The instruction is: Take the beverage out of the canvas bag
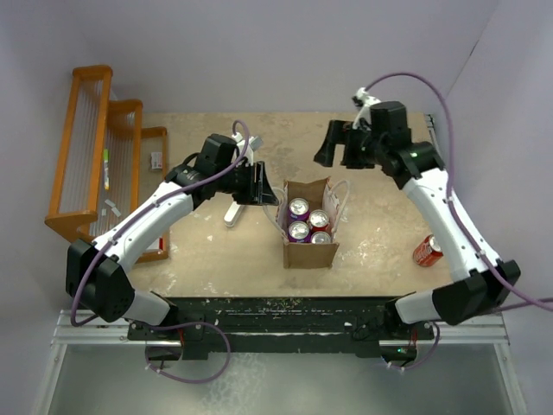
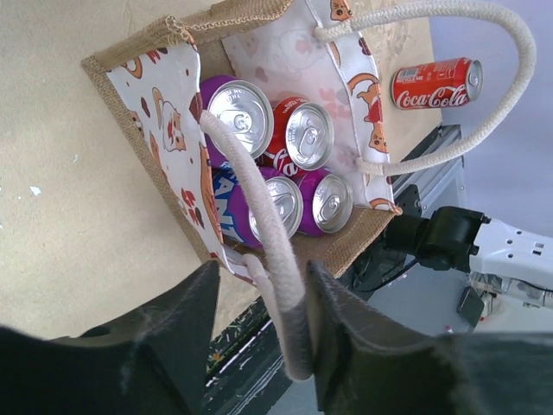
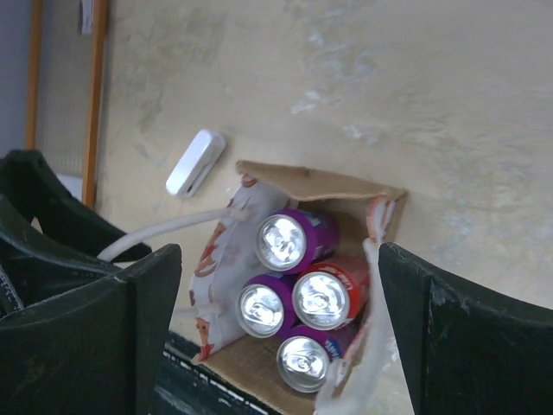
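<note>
Rack [image 1: 86,147], loose can [image 1: 427,251] flanking canvas bag [image 1: 311,253]

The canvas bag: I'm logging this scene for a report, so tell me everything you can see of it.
The canvas bag is a small boxy tote of coarse tan weave, with a white printed lining and two white cord handles. It stands upright and open-topped on the table, near its middle. Four upright cans fill it. One handle runs between the fingers of the left tool; the other loops free on the opposite side.
</note>
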Motion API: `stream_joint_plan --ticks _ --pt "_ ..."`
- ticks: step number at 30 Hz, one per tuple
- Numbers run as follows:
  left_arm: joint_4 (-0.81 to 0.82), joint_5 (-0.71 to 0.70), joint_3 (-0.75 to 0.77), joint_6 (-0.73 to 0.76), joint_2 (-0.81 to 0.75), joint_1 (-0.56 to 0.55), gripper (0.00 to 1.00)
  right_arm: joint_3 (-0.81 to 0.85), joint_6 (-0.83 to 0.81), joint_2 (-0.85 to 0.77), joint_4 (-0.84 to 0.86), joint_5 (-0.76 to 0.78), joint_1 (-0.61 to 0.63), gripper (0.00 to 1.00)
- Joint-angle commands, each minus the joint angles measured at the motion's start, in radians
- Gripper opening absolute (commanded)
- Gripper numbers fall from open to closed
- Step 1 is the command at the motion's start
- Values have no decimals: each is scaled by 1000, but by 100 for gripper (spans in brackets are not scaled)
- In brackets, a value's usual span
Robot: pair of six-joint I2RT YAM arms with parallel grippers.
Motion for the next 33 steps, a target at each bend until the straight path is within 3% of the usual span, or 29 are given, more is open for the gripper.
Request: stream_joint_plan --ticks 1,6,11,33 --pt "31 6 30 -21 -13 7 42 61 -55 80 -34 36 140 95" --pt "25 -10 27 -48 -16 7 11 84 -111 182 -104 115 235 89" --pt "4 -25 37 -55 -6 7 0 62 -204 244 -108 215 330 89" --pt "-108 -108 101 -20 37 12 0 -49 -220 413 -6 273 363 92"
